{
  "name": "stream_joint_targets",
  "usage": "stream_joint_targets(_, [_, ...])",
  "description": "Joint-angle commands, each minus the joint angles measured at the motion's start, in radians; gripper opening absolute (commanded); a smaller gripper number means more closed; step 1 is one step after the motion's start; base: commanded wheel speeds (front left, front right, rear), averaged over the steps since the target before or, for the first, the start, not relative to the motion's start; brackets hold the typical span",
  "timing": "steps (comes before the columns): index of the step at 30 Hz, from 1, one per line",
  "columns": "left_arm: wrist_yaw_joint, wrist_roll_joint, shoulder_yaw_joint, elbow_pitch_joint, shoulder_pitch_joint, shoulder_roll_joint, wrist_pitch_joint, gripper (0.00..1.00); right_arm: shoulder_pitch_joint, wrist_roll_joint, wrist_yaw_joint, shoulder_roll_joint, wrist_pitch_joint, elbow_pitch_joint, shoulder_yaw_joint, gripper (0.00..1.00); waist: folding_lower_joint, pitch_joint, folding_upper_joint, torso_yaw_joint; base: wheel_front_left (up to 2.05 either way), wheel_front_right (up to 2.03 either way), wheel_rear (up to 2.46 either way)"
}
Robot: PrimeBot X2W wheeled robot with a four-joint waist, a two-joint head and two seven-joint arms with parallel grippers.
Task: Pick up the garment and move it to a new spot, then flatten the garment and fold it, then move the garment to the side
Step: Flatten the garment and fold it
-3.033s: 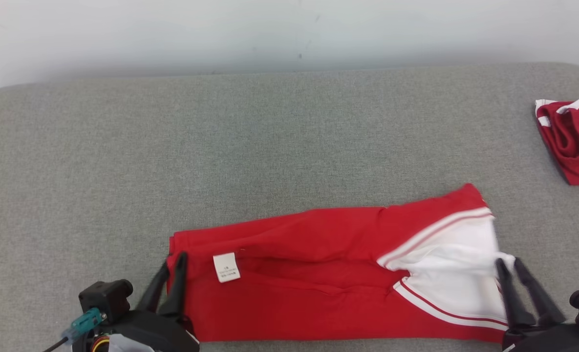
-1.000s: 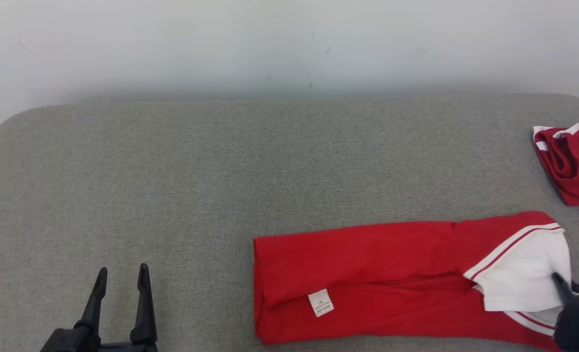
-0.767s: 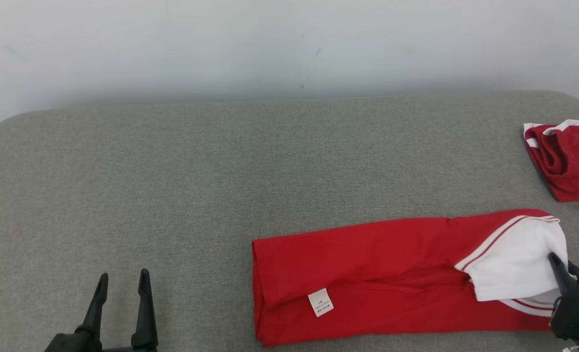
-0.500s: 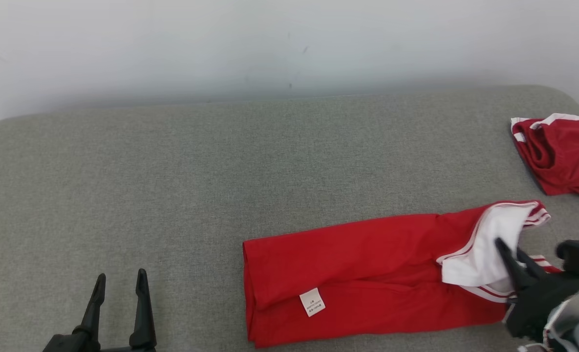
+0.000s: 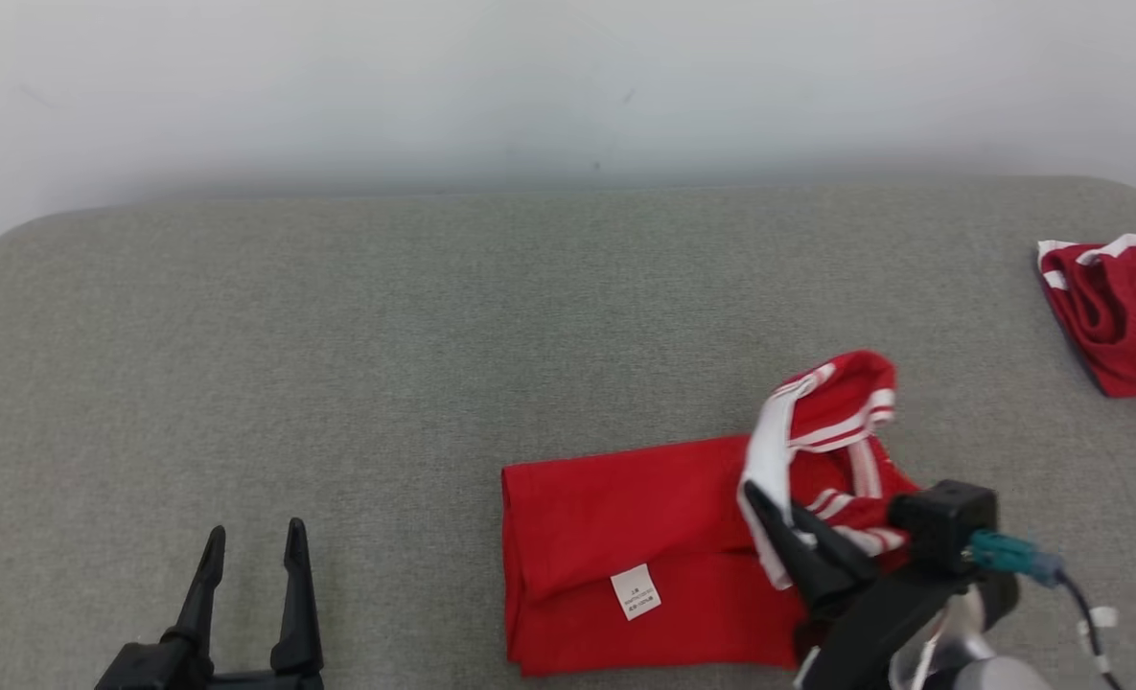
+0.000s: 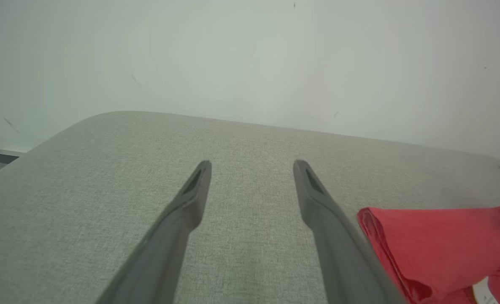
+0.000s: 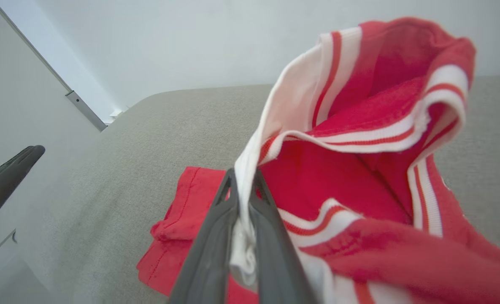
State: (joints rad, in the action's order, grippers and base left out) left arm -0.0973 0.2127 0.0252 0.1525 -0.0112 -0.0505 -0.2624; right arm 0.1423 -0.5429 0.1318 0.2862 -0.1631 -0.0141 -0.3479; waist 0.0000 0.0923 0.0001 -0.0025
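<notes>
Pinching the garment (image 5: 606,508) by its striped end, flat a moment ago, the right gripper (image 5: 774,500) lifts it over the rest ahead: fold underway. Left gripper (image 5: 253,539) stands spread, empty.

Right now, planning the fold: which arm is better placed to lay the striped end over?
Right: the right gripper is shut on the garment at its striped end, lifted over the flat part; the left gripper is open, apart from it.

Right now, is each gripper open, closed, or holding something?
Left gripper: open, holding nothing.
Right gripper: shut on the white-striped end of the red fabric garment, lifted off the grey cloth surface.
</notes>
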Motion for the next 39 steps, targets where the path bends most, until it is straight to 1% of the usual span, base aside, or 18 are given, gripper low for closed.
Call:
stream_joint_targets(1, [0.000,0.001,-0.006,0.002,-0.013,0.000,-0.003,1.00,-0.004,0.013,-0.003,-0.021,-0.011,0.009,-0.017,0.00,0.0000,0.002,-0.0001,0.018,0.00,0.00,0.00])
stream_joint_targets(6, [0.004,0.010,-0.020,0.008,-0.019,0.000,-0.003,1.00,0.015,0.024,-0.003,-0.085,-0.016,-0.003,-0.071,0.00,0.0000,0.006,-0.0001,0.048,0.00,0.00,0.00])
stream_joint_targets(11, [0.007,0.019,-0.039,0.014,-0.031,0.000,-0.003,1.00,0.048,0.033,-0.003,-0.137,0.004,-0.070,-0.129,0.00,0.0000,0.013,-0.0001,0.076,0.00,0.00,0.00])
stream_joint_targets(14, [0.009,0.023,-0.047,0.017,-0.035,0.000,-0.003,1.00,0.067,0.035,-0.003,-0.156,0.024,-0.118,-0.155,0.00,0.0000,0.016,-0.0001,0.088,0.00,0.00,0.00])
stream_joint_targets(15, [0.011,0.024,-0.050,0.018,-0.035,0.000,-0.003,1.00,0.073,0.043,-0.003,-0.156,0.027,-0.134,-0.166,0.38,0.0000,0.016,-0.0001,0.090,0.00,0.00,0.00])
stream_joint_targets(16, [0.013,0.025,-0.052,0.020,-0.036,0.000,-0.003,1.00,0.088,0.050,-0.003,-0.153,0.047,-0.153,-0.178,1.00,0.0000,0.016,-0.0001,0.093,0.00,0.00,0.00])
stream_joint_targets(21, [0.013,0.022,-0.035,0.023,-0.028,0.000,-0.003,1.00,0.110,0.056,-0.003,-0.130,0.118,-0.150,-0.164,1.00,0.0000,0.009,-0.0001,0.078,0.00,0.00,0.00])
stream_joint_targets(25, [0.006,0.014,-0.026,0.023,-0.029,0.000,-0.003,1.00,0.121,0.057,-0.003,-0.104,0.176,-0.112,-0.117,1.00,0.0000,0.001,-0.0001,0.059,0.00,0.00,0.00])
stream_joint_targets(27, [0.002,0.010,-0.020,0.021,-0.028,0.000,-0.003,1.00,0.114,0.066,-0.003,-0.087,0.203,-0.093,-0.078,1.00,0.0000,-0.003,-0.0001,0.050,0.00,0.00,0.00])
stream_joint_targets(34, [-0.008,-0.005,0.003,0.011,-0.026,0.000,-0.003,1.00,0.040,0.093,-0.003,-0.062,0.277,-0.046,0.098,1.00,0.0000,-0.015,-0.0001,0.024,0.00,0.00,0.00])
stream_joint_targets(35, [-0.008,-0.005,0.003,0.011,-0.026,0.000,-0.003,1.00,0.040,0.093,-0.003,-0.062,0.277,-0.046,0.098,1.00,0.0000,-0.015,-0.0001,0.024,0.00,0.00,0.00])
stream_joint_targets(39, [-0.013,-0.014,0.005,0.004,-0.020,0.000,-0.003,1.00,-0.026,0.109,-0.003,-0.068,0.305,-0.032,0.196,1.00,0.0000,-0.019,-0.0001,0.017,0.00,0.00,0.00])
